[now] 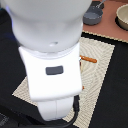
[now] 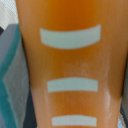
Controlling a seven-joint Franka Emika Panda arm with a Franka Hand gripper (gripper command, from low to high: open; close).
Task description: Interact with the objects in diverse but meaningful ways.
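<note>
The yellow-orange bread loaf [image 2: 70,65] fills almost the whole wrist view from very close, with three pale score marks across it. The robot's white arm [image 1: 50,60] blocks most of the exterior view and hides the gripper and the loaf there. No gripper fingers show clearly in either view. A thin brown sausage [image 1: 89,59] lies on the patterned mat [image 1: 100,75] at the exterior view's right of the arm. A small grey handled pot [image 1: 94,15] stands at the back right. The tomato and the silvery flat piece are out of view.
A beige bowl [image 1: 123,17] sits at the far right on a brown surface [image 1: 107,30]. The mat lies on a black tabletop [image 1: 117,100]. A grey shape with a teal edge [image 2: 10,80] shows beside the loaf; I cannot tell what it is.
</note>
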